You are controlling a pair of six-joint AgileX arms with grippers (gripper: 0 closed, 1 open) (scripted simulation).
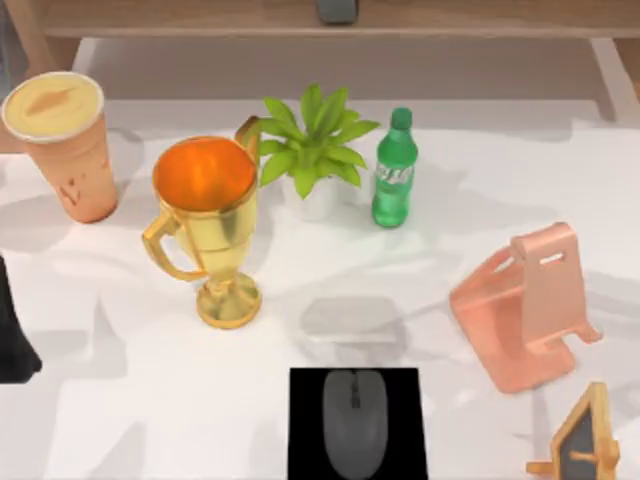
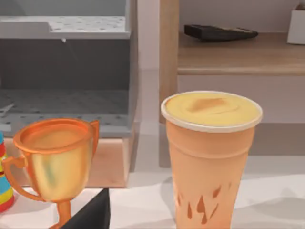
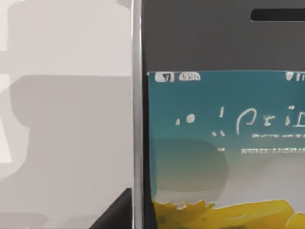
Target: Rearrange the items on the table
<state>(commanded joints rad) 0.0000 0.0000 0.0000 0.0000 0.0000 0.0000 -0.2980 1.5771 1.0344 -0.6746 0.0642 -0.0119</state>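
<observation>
Grey computer mouse (image 1: 354, 422): lying on small black rectangular pad (image 1: 305, 425).
Silver-edged smartphone (image 3: 214, 143): close before right wrist camera.
Tall orange cup (image 1: 64, 145): table's far left.
Gripper states: cannot tell.

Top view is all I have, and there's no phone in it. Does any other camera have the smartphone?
Observer: Yes. The right wrist view looks closely onto the silver-edged smartphone. Its screen is lit, teal above and yellow below.
Operator: Is it lying on the table?
Observer: The white tabletop shows beyond its silver edge. I cannot tell whether the phone rests on it.
Operator: Does the left wrist add anything?
Observer: It faces the tall orange cup with a cream lid. Past the gold trophy there is a red, yellow and blue striped object, cut off by the frame.
</observation>
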